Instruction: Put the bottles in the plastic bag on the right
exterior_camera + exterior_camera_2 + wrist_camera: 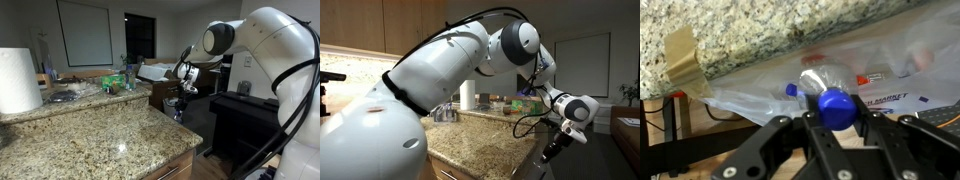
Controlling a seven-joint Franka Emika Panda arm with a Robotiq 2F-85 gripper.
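Closest to us in the wrist view, the jaws are opening around a blue-capped bottle [837, 108], its cap filling the gap between them. Just beyond it hangs the clear plastic bag [745, 98], which appears to be fixed to the edge of the granite worktop [790, 25] by a strip of brown tape [681, 60]. A second bottle [816, 80] lies on its side inside the bag, blue cap toward us. We cannot make out where the bag's mouth is, and we judge that the chief hazard: a release short of the opening, or against the slack film, would send the bottle to the floor. A push into the film could also drag on the tape and pull the bag off the stone, spilling what it holds. The bottle inside may block or deflect the newcomer. In an exterior view the arm [265, 45] reaches past the worktop's corner, so a careless descent risks knocking the stone edge.
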